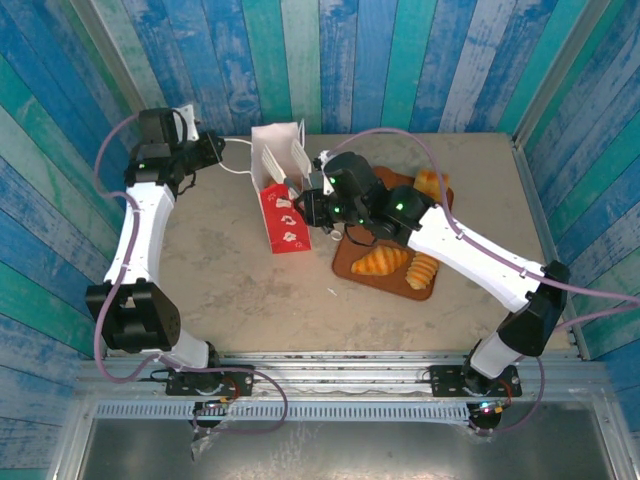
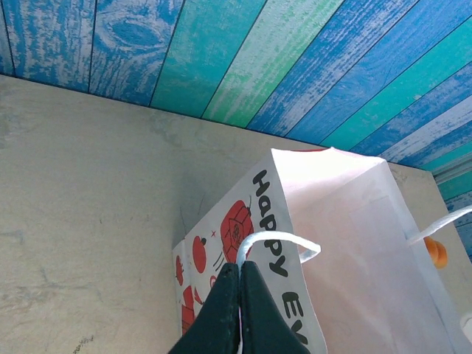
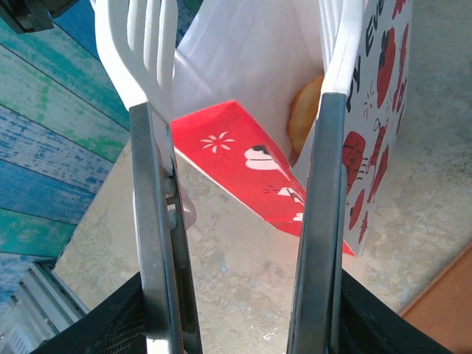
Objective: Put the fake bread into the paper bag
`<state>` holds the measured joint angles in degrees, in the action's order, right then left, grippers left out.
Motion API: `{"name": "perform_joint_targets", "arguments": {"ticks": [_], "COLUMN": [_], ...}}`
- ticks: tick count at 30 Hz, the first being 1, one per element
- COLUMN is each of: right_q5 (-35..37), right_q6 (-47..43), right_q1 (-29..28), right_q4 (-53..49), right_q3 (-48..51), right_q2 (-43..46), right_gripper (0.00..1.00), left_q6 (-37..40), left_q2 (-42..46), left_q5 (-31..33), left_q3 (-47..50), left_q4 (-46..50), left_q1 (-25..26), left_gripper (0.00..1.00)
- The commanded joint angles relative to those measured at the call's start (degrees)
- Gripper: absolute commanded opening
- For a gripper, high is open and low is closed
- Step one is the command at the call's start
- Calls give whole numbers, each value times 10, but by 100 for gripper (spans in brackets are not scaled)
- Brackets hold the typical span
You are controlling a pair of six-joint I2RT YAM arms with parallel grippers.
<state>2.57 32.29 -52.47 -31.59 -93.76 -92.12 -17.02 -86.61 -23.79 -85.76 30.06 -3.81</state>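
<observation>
The pale worktop (image 1: 230,290) carries a flat brown tray (image 1: 345,262) right of centre and, just beside its left edge, the paper bag (image 1: 283,215), standing with its mouth up and its long side running away from the arm bases. The bag is white with a red panel and red printing. The right gripper (image 3: 240,51) hangs over that mouth with its fingers spread and nothing between them; below, one golden piece of fake bread (image 3: 304,110) lies inside the bag. The left gripper (image 2: 240,269) is pressed together on the bag's white cord handle (image 2: 276,237), holding the mouth open. The remaining bread lies on the tray, to the right of the bag and nearer the right arm: a croissant (image 1: 380,261) lying crosswise, a ridged horn (image 1: 422,271) beside it, and a bun (image 1: 430,183) at the far edge.
</observation>
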Motion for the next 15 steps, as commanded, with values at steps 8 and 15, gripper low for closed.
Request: {"name": "perform_joint_targets", "arguments": {"ticks": [8, 15], "right_q5": [-31, -62], "right_q6": [-22, -43], "right_q1": [-2, 0], "right_q4": [31, 23], "right_q3": [-28, -70], "right_q2": [36, 68], "right_gripper": [54, 54], "left_q6": [-6, -16], "left_q2": [40, 43], "left_q5": [-20, -35], "left_q3": [1, -7], "left_q4": [-7, -14], "left_q1": [-2, -3], "left_gripper": [5, 38]}}
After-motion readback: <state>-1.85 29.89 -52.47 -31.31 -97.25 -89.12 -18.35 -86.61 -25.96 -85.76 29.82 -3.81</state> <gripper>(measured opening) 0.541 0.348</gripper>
